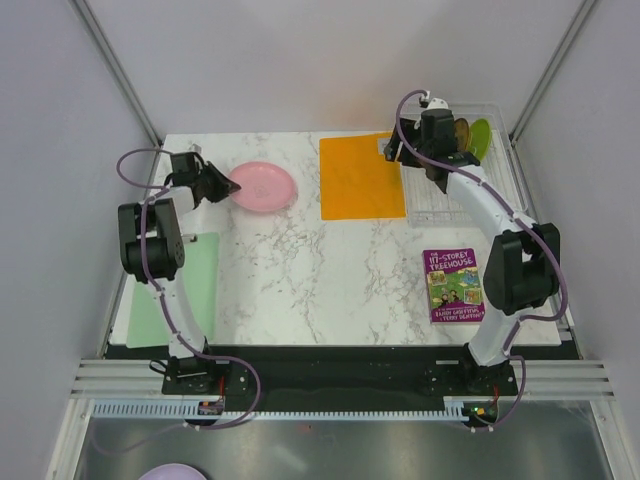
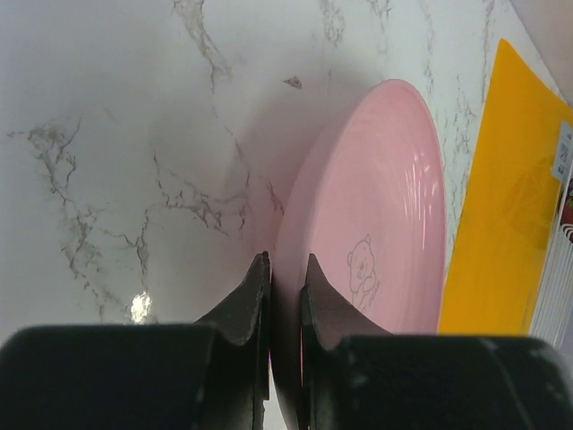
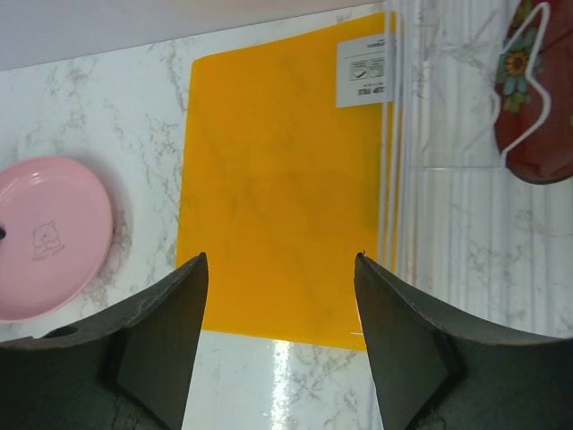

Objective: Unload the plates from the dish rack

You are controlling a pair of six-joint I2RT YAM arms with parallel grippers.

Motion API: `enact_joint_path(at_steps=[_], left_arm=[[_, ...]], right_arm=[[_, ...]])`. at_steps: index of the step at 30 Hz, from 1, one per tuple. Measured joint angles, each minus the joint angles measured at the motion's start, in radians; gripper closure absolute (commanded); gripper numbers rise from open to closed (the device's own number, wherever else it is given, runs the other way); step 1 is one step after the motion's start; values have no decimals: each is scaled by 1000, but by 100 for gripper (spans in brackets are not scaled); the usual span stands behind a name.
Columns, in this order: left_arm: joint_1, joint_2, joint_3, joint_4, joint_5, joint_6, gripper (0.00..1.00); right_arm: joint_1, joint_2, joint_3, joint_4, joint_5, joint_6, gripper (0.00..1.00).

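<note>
The plain pink plate (image 1: 264, 186) (image 2: 385, 197), with a small bear drawing, sits low over the marble at the back left. My left gripper (image 1: 232, 187) (image 2: 286, 260) is shut on its near rim, one finger on each face. At the back right stands the clear dish rack (image 1: 470, 185) (image 3: 448, 98). It holds a dark red flowered plate (image 3: 537, 107) (image 1: 461, 133) and a lime green plate (image 1: 482, 137), both on edge. My right gripper (image 1: 400, 152) (image 3: 282, 258) hangs open and empty above the orange mat's right part, just left of the rack.
A flat orange mat (image 1: 360, 176) (image 3: 277, 179) (image 2: 510, 206) lies between the pink plate and the rack. A purple book (image 1: 453, 284) lies at the front right and a pale green mat (image 1: 190, 290) at the left edge. A lilac plate (image 1: 172, 472) sits below the table front.
</note>
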Motion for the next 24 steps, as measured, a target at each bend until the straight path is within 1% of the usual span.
enact_joint_path(at_steps=[1, 2, 3, 4, 6, 7, 8, 9, 13, 17, 20, 24], left_arm=[[0, 12, 3, 0, 6, 0, 59], [0, 21, 5, -1, 10, 1, 59], [0, 28, 7, -2, 14, 3, 55], [0, 34, 10, -4, 16, 2, 40], [0, 44, 19, -4, 17, 10, 30], [0, 47, 24, -6, 19, 10, 14], [0, 47, 27, -8, 20, 11, 9], [0, 47, 29, -11, 19, 17, 1], [1, 35, 33, -19, 1, 23, 0], [1, -4, 33, -74, -77, 45, 0], [2, -77, 10, -105, -131, 60, 0], [0, -240, -61, -109, -186, 82, 0]], right_arm=[[-13, 0, 3, -8, 1, -5, 24], [-25, 1, 13, -23, 4, -12, 23], [-41, 6, 34, -44, 13, -21, 23], [-49, 10, 49, -52, 20, -28, 22], [-64, 32, 112, -84, 50, -50, 20], [-69, 45, 143, -93, 71, -61, 20], [-72, 55, 168, -101, 87, -70, 20], [-78, 71, 198, -105, 110, -81, 20], [-97, 161, 319, -127, 204, -119, 20], [-111, 257, 413, -164, 322, -164, 20], [-121, 344, 494, -176, 411, -205, 21], [-133, 431, 574, -196, 477, -254, 23]])
